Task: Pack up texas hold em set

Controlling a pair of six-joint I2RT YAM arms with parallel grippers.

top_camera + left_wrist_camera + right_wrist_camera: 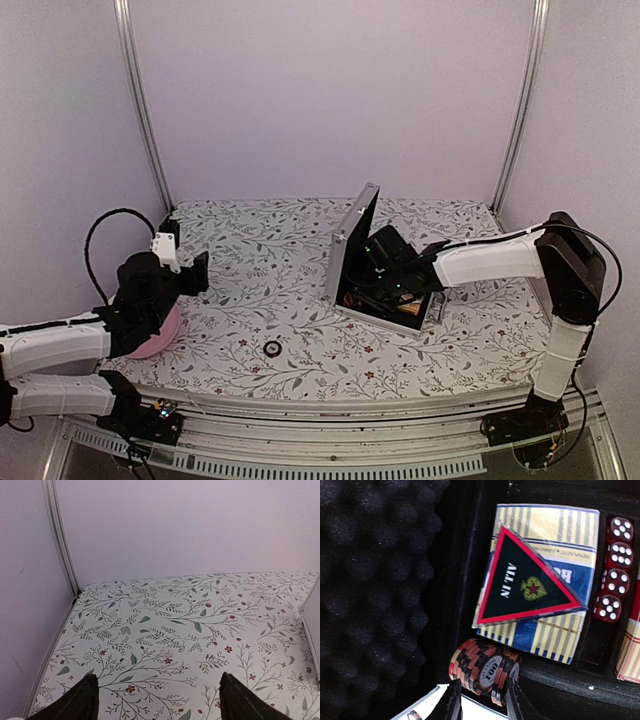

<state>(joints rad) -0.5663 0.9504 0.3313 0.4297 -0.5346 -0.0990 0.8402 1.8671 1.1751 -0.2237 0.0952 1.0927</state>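
Note:
The silver briefcase (352, 240) stands open right of centre, its lid upright over the black-lined base (432, 312). My right gripper (372, 272) reaches into the base. In the right wrist view its jaws (482, 702) stand a narrow gap apart, with nothing between them. A stack of red and black chips (480, 665) lies just beyond the tips. Above it a black triangular "ALL IN" token (520, 585) rests on a yellow and blue card pack (555, 632). A small round token (272, 348) lies on the cloth. My left gripper (186, 252) hovers open and empty at the left.
A pink plate (165, 337) sits under my left arm near the front left edge. Red dice (615, 570) fill a slot beside the card pack. Black foam (370, 580) lines the lid. The lid's edge shows in the left wrist view (312, 625).

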